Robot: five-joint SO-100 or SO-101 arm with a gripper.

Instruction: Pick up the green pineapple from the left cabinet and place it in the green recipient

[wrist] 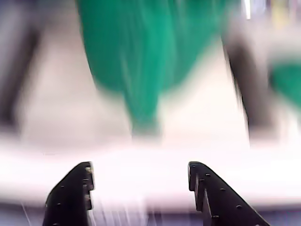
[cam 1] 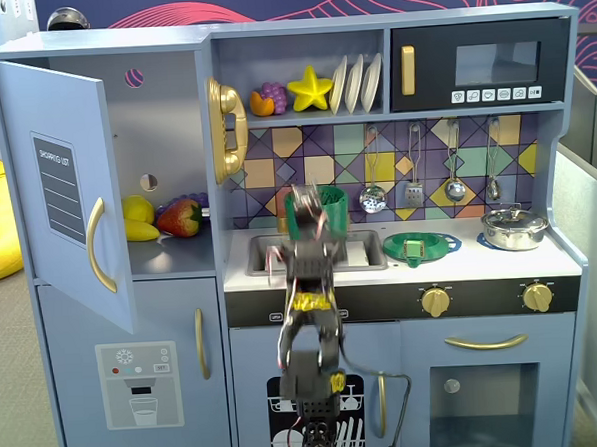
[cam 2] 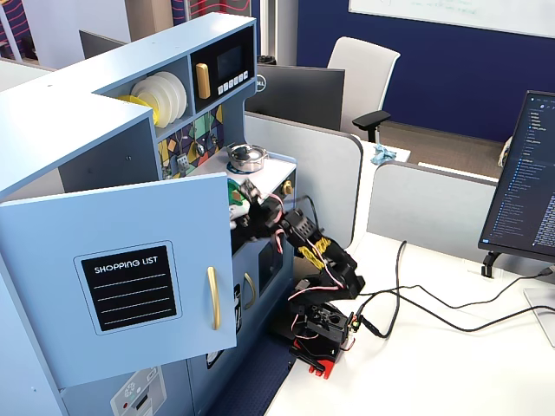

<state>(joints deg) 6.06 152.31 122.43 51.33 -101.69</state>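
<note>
Green and blurry, the green recipient [wrist: 141, 61] fills the wrist view, just ahead of the claw [wrist: 140, 176], whose two black fingers are spread wide with nothing between them. I cannot see the green pineapple. The left cabinet [cam 1: 167, 190] stands open.

In a fixed view, the green recipient [cam 1: 319, 214] stands behind the sink [cam 1: 365, 248] — left cabinet [cam 1: 161, 181] further left.

Cabinet shelf [cam 1: 175, 255]: lemon [cam 1: 137, 208], banana [cam 1: 141, 230], strawberry [cam 1: 180, 218]
</note>
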